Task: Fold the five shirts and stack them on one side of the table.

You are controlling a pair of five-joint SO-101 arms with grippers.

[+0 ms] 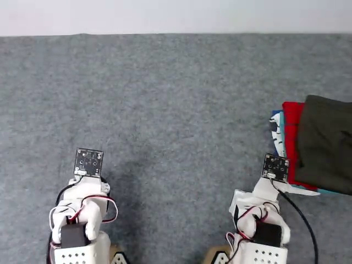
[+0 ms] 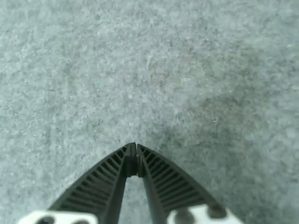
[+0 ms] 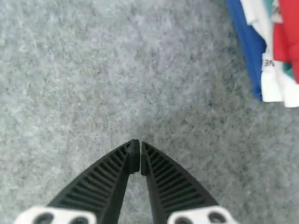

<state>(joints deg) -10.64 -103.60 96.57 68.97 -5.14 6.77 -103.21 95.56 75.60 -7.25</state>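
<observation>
**At the near edge, 2 idle arms; shirts piled at the right edge**

At the table's (image 1: 176, 99) near edge both arms sit tucked low, side by side. The left gripper (image 2: 136, 150) points down at bare grey felt, its jaws pressed together with nothing between them. The right gripper (image 3: 140, 148) is likewise closed and empty. This reads as a rest posture, with no loose shirt on the felt to reach for.

Just beyond the right arm, against the table's right edge, lies the stack of shirts (image 1: 308, 148). It is likely set there to keep 1 side of the table as the task asks. A dark olive shirt (image 1: 327, 143) lies flat on top and a red shirt (image 1: 291, 132) juts out beneath. Teal, white and blue layers (image 3: 247, 46) fringe the bottom unevenly. Whether all 5 are there cannot be counted for certain.
</observation>
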